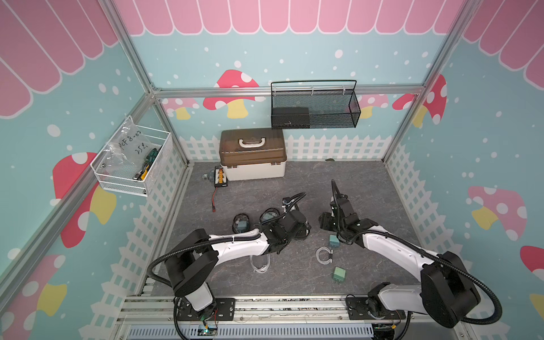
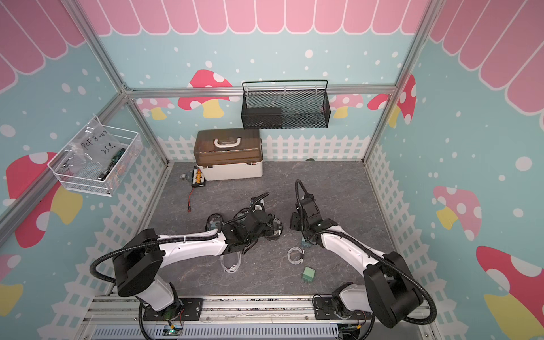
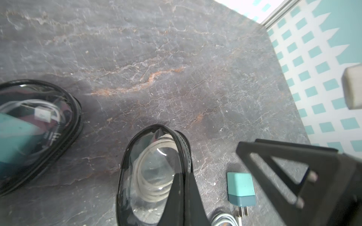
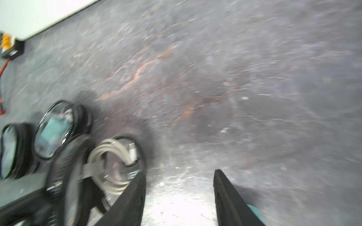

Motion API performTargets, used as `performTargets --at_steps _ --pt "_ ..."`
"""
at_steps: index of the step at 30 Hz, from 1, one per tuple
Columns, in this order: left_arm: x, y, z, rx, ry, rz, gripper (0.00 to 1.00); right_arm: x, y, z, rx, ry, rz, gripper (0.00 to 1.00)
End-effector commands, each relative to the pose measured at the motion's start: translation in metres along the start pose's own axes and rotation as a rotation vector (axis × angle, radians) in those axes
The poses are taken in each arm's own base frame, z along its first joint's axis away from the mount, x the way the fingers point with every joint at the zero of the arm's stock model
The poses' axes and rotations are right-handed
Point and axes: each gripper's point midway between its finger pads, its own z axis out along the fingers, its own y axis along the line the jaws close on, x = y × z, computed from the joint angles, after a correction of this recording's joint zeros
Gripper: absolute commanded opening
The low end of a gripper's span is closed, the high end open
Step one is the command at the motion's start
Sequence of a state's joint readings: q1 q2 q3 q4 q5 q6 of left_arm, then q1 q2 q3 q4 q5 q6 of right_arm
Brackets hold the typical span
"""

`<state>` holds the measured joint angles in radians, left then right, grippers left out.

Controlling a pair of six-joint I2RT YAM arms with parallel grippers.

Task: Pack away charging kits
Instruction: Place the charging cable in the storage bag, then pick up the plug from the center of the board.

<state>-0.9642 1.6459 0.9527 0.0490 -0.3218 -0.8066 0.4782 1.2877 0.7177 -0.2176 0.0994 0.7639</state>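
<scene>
My left gripper (image 3: 185, 174) is shut on the zipper rim of a black-rimmed clear pouch (image 3: 148, 176) that stands on edge with a coiled white cable inside. In both top views this pouch (image 1: 304, 235) (image 2: 275, 231) is mostly under the left gripper (image 1: 295, 226). My right gripper (image 4: 180, 173) is open over bare floor just right of that pouch (image 4: 115, 160); it holds nothing. Two more pouches (image 1: 241, 222) (image 1: 269, 215) with teal adapters lie to the left. Two loose teal adapters (image 1: 334, 240) (image 1: 339, 274) and a coiled cable (image 1: 323, 255) lie near the right arm.
A brown-lidded white box (image 1: 253, 159) stands at the back, with a black board (image 1: 220, 176) and its red wire beside it. A black mesh basket (image 1: 315, 106) hangs on the back wall, a white wire basket (image 1: 132, 159) on the left wall. Another cable (image 1: 260, 265) lies under the left arm.
</scene>
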Motion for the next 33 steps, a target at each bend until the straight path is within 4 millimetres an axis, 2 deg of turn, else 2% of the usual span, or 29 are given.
performTargets --at_steps 1,5,10,14,17,20,24,28,30,33 --pt "-0.024 -0.02 -0.01 0.101 -0.104 0.043 0.0 0.009 -0.003 0.002 0.001 0.027 0.001 0.54" --pt "-0.018 -0.036 -0.018 0.188 -0.115 0.106 0.0 0.002 0.018 0.009 -0.078 0.032 -0.018 0.55" --pt "-0.017 -0.038 -0.019 0.2 -0.119 0.131 0.0 -0.011 0.039 0.019 -0.118 0.04 -0.043 0.55" --pt "-0.019 -0.036 -0.018 0.179 -0.129 0.127 0.0 -0.006 0.046 0.035 -0.103 0.078 -0.054 0.53" --pt "-0.025 -0.021 -0.015 0.064 -0.132 0.122 0.0 0.0 0.031 0.037 -0.045 0.072 -0.042 0.53" --pt "-0.029 -0.009 -0.014 -0.04 -0.114 0.114 0.0 -0.003 0.012 0.024 0.032 0.034 -0.033 0.55" --pt "-0.03 -0.009 -0.016 -0.05 -0.099 0.107 0.0 0.003 -0.023 0.005 0.173 0.001 0.018 0.6" --pt "-0.03 -0.003 -0.019 -0.085 -0.09 0.102 0.0 0.029 -0.059 -0.001 0.29 0.017 0.114 0.66" --pt "-0.03 -0.002 -0.02 -0.094 -0.088 0.101 0.0 0.046 -0.064 0.005 0.29 0.061 0.137 0.65" --pt "-0.03 0.001 -0.022 -0.101 -0.089 0.097 0.0 0.066 -0.061 0.021 0.259 0.136 0.136 0.61"
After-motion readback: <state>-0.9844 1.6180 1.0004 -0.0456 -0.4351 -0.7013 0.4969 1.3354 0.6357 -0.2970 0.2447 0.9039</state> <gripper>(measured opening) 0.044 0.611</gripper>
